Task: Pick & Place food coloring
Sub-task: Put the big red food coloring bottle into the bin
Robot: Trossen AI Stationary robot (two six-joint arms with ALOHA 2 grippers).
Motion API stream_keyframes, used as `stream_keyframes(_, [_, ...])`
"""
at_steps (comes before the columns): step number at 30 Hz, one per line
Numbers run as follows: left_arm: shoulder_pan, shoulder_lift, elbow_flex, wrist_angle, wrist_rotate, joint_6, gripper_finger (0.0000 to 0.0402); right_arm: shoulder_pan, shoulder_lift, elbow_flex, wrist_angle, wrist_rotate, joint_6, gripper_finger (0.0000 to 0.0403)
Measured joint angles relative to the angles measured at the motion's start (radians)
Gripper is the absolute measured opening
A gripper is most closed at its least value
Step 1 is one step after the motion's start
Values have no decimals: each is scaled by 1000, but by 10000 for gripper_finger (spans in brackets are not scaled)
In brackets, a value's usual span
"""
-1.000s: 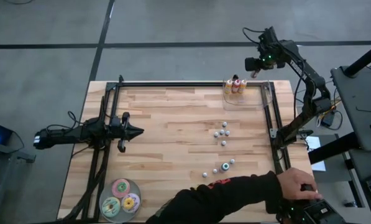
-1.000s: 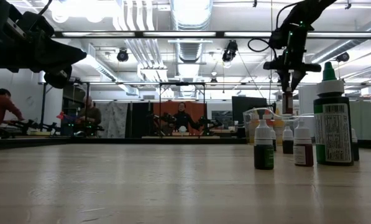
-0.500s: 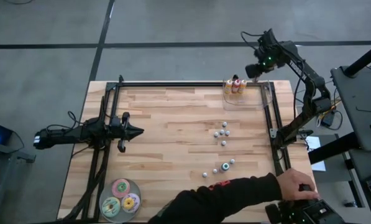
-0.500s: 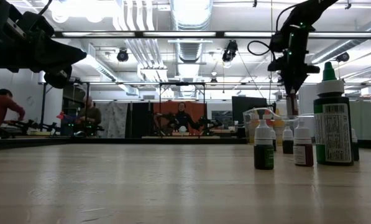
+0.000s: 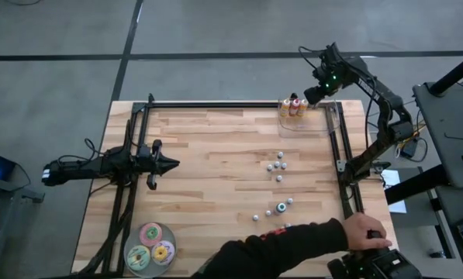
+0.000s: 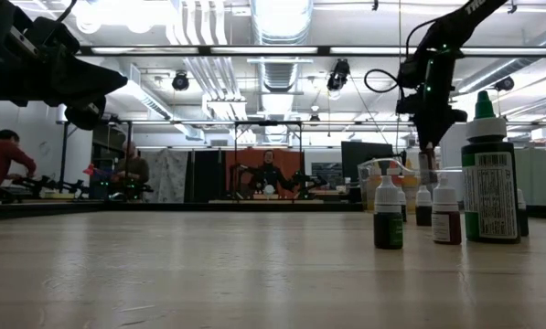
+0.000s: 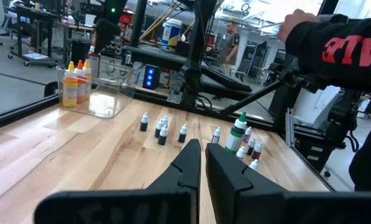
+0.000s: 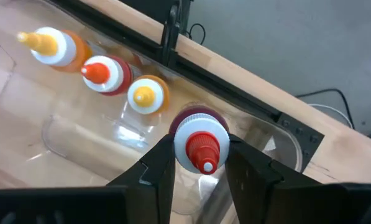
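1. Near edge: a person's sleeved arm (image 5: 293, 246) reaches in beside scattered food coloring bottles (image 5: 278, 164).
2. At the table's left side, the left gripper (image 5: 171, 163) waits, fingers together.
3. Far corner: the right gripper (image 8: 201, 163) is clamped on a red-tipped bottle (image 8: 202, 142) above a clear tray (image 8: 67, 137), likely to set it beside three bottles already there.

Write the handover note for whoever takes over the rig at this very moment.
Right tool: shut on a red-capped bottle, above the clear tray at the table's far right corner.
Left tool: shut, empty, waiting at the table's left side.
Done: three bottles stand in the tray.
Left: set this one down; then the loose bottles mid-table and the ones near the front edge, beside a person's sleeve.
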Motion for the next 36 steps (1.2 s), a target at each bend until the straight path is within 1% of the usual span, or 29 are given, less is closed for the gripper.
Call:
stream_keyframes(18, [0, 0, 0, 0, 0, 0, 0, 0, 0, -77, 118, 3, 31, 109])
stream_keyframes(36, [0, 0, 0, 0, 0, 0, 0, 0, 0, -79, 123, 3, 28, 109])
